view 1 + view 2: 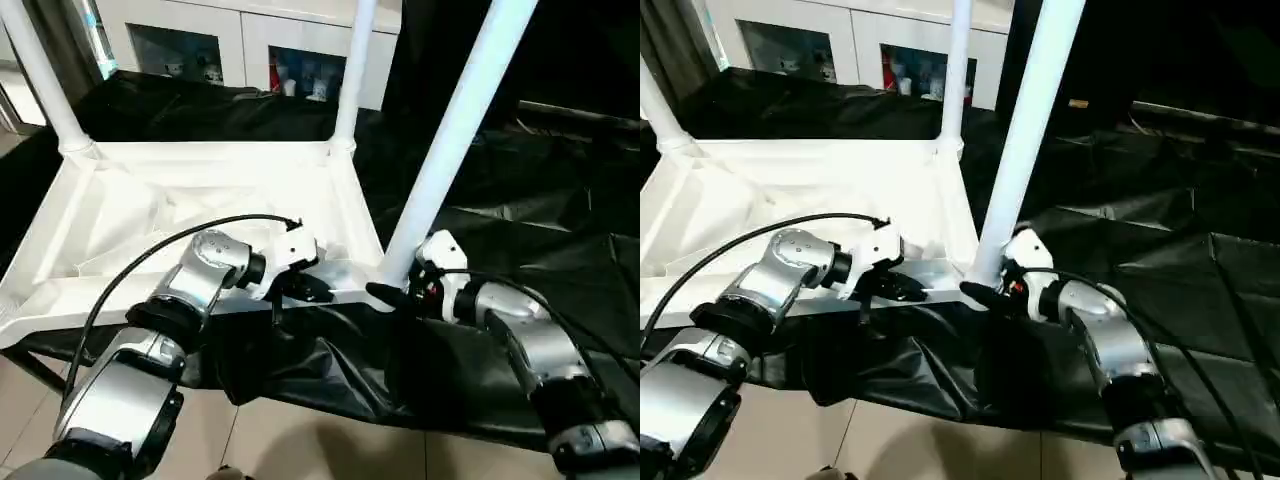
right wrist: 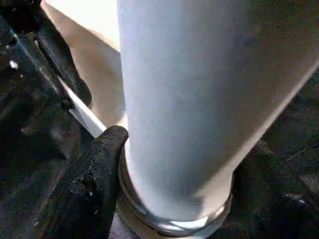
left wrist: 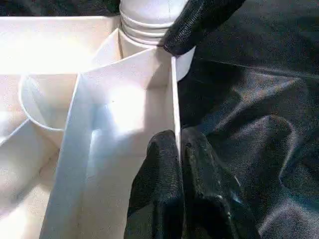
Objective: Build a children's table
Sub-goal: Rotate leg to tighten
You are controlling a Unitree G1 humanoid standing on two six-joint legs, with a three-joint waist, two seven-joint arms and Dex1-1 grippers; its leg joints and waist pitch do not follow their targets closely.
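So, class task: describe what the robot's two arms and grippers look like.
Both forearms are rounded silver metal with darker bands at the joints. The left arm and right arm each end in a white wrist housing carrying a gripper of two black, textured fingers: left gripper, right gripper. Thin black cables loop along each arm.

Bright glare on white plastic, dark surroundings, blurred wrist close-ups

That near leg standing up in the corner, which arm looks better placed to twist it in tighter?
The right. Its gripper already has its fingers on either side of the base of the near leg, at the corner socket. The left gripper is shut on the tabletop's rim, apparently steadying it.
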